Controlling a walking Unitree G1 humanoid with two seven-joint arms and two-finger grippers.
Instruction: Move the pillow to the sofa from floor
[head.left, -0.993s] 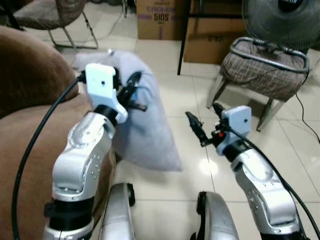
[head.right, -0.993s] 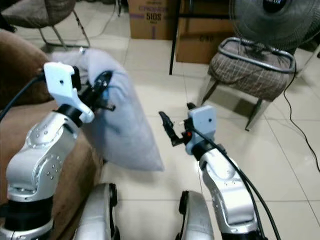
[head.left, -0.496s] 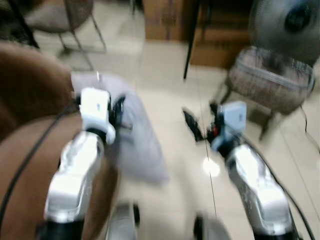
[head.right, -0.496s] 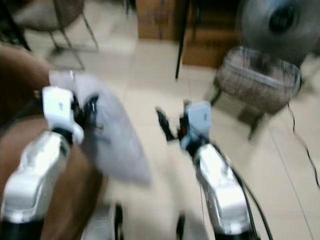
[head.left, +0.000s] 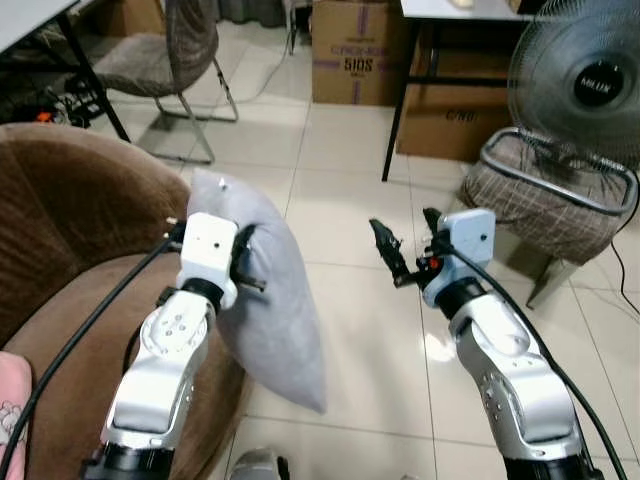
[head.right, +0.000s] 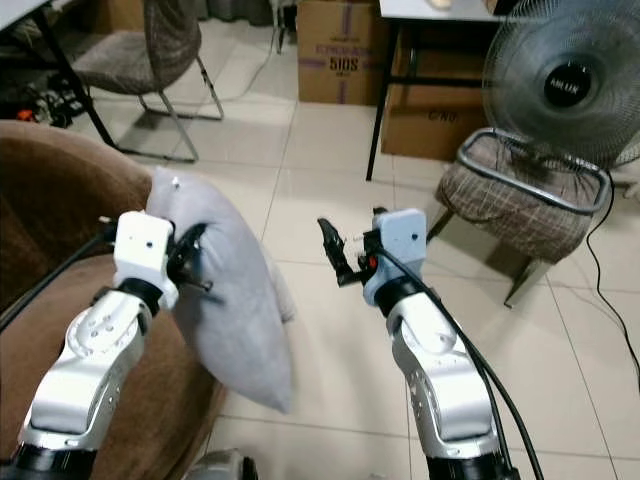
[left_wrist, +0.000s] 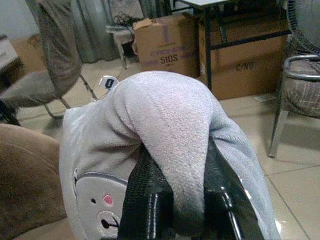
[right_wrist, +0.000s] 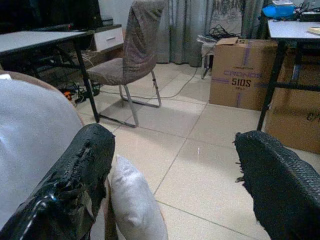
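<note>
Risk: pillow (head.left: 265, 280) may slip free, since the left gripper (left_wrist: 175, 200) pinches only a fold of soft fabric. Pillow: left-centre of frame, hanging beside the sofa (head.left: 60, 300) edge, off the floor. Left arm: raised, fingers clamped on the fold. Right gripper (head.left: 398, 250): centre, raised forward, fingers spread, empty.

Soft grey fleece pillow (head.left: 270, 290), brown plush sofa (head.left: 60, 260), glossy tiled floor (head.left: 340, 180), cardboard boxes (head.left: 358, 50).

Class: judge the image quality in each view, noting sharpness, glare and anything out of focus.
Left eye view: sharp, with a glare spot on the floor tiles. Left wrist view: pillow crisp, background soft. Right wrist view: near fingers blurred, chair clearer.
</note>
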